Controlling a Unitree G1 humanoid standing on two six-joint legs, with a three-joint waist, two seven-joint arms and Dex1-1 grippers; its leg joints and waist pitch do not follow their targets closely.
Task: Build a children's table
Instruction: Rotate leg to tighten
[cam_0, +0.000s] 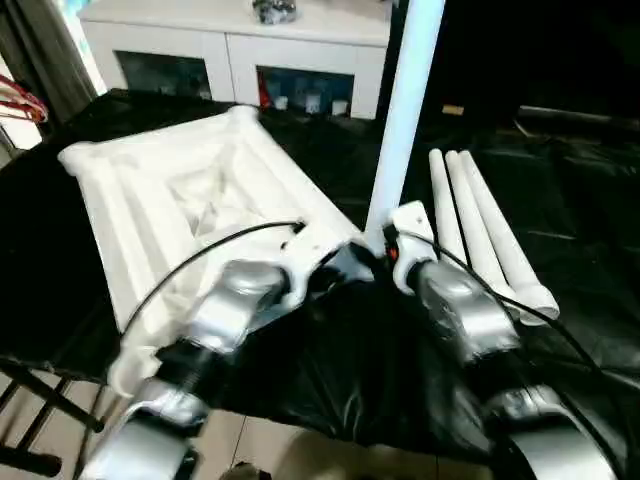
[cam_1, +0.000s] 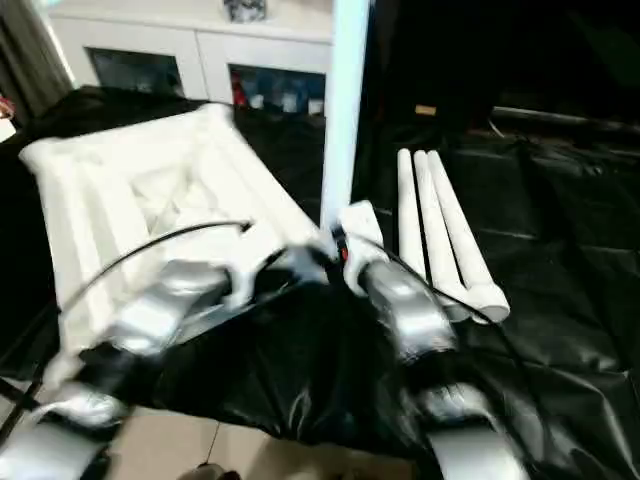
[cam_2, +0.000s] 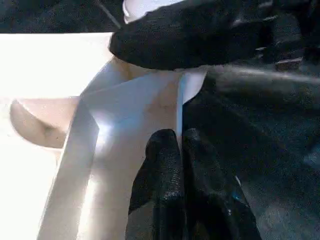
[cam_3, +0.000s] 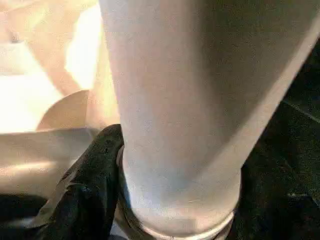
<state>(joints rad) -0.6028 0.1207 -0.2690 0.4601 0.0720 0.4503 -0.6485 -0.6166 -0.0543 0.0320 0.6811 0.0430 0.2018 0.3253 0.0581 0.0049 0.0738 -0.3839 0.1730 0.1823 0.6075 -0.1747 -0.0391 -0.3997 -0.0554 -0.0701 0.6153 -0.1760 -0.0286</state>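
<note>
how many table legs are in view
4: one leg stands upright at the tabletop corner nearest the robot; three legs lie side by side on the black cover, right of it.

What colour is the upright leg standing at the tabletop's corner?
White, a long white tubular leg; the left eye view shows it best.

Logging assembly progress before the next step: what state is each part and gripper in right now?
Tabletop: upside down on the black-covered table, ribbed underside up.
Upright leg: standing vertical at the tabletop's near corner socket.
Three spare legs: lying side by side, unattached.
Left gripper: shut on the tabletop's corner edge.
Right gripper: around the upright leg's base.
</note>
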